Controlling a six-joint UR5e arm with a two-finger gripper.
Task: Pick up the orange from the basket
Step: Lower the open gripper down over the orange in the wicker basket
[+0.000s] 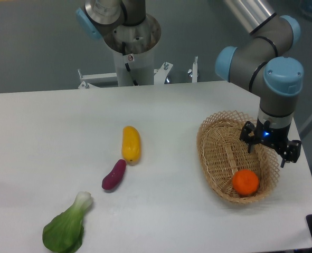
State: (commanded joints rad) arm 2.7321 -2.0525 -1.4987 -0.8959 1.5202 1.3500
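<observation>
A small glossy orange [245, 182] lies in the near end of the oval wicker basket [215, 153] at the right side of the table. My gripper [270, 151] hangs over the basket's right rim, up and to the right of the orange and apart from it. Its two dark fingers [249, 138] are spread wide, so it is open with nothing between them.
On the white table to the left lie a yellow-orange elongated vegetable [131, 143], a purple vegetable [114, 174] and a green leafy bok choy [66, 225]. The arm's base column [132, 50] stands at the back. The table's right edge runs close beside the basket.
</observation>
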